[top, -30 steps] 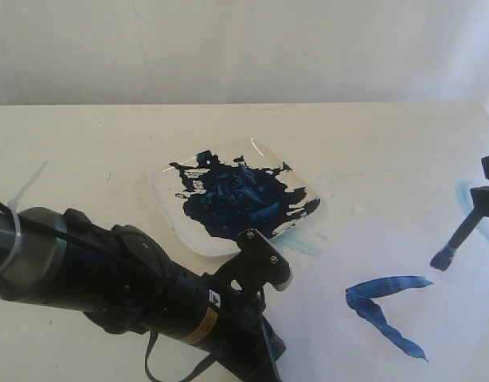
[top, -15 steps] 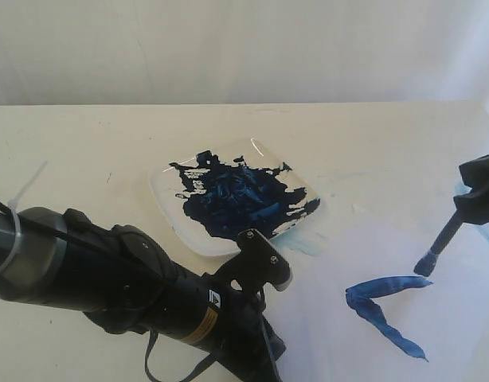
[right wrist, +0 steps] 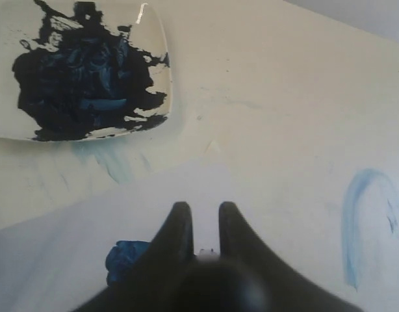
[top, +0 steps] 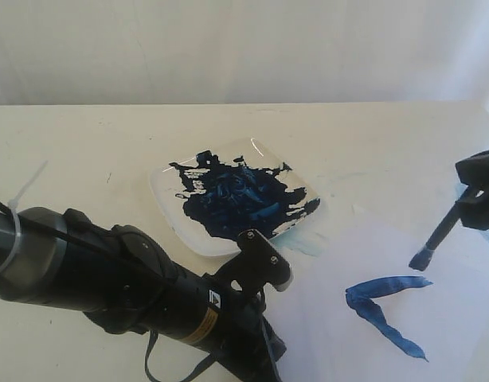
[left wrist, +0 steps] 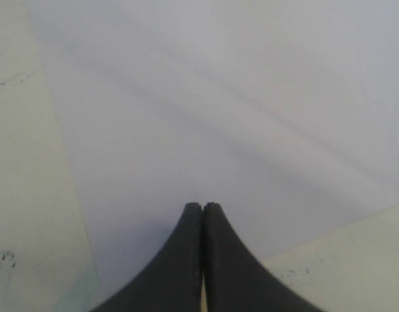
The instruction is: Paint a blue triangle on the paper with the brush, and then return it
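Note:
The paper (top: 324, 318) lies on the table at the front right, pale and slightly bluish. On it two joined mid-blue strokes (top: 384, 304) form an open angle, also seen as a blue patch (right wrist: 125, 257) beside my right fingers. My right gripper (top: 477, 195) is shut on the black brush (top: 440, 235), which slants down to the left. Its blue-stained bristles (top: 420, 259) sit just above the upper stroke's right end. In the right wrist view the gripper (right wrist: 204, 211) points at the paper (right wrist: 76, 247). My left gripper (left wrist: 203, 207) is shut and empty, low over the paper (left wrist: 219, 110).
A square white plate (top: 166, 208) smeared with dark blue paint stands left of the paper; its rim (right wrist: 162, 52) shows in the right wrist view. A faint light-blue curved smear (right wrist: 355, 214) marks the table. The bulky left arm (top: 109, 274) fills the front left.
The right gripper came in from the right edge, carrying the brush tip leftward to just above the upper stroke's right end. The left arm has not moved.

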`<state>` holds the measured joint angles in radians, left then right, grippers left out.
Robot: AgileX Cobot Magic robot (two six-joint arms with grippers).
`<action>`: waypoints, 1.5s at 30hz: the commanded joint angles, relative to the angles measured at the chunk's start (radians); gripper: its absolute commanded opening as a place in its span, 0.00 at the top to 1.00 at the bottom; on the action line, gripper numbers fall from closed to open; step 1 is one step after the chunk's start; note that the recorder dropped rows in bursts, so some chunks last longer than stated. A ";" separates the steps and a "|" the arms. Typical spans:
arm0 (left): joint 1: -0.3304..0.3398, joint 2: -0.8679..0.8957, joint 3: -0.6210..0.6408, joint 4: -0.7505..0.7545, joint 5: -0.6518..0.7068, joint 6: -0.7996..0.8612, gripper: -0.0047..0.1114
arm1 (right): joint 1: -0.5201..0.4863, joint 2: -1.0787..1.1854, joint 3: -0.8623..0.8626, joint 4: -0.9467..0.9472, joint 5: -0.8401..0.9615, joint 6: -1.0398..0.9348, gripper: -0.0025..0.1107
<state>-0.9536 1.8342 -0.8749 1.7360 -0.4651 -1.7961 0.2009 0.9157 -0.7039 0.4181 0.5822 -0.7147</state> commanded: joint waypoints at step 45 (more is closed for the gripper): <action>-0.001 -0.002 0.007 0.008 -0.019 0.017 0.96 | -0.272 -0.045 -0.015 0.245 0.097 -0.277 0.98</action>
<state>-0.9536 1.8342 -0.8749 1.7360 -0.4857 -1.7802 -0.0639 0.8768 -0.7251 0.6311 0.6954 -0.9552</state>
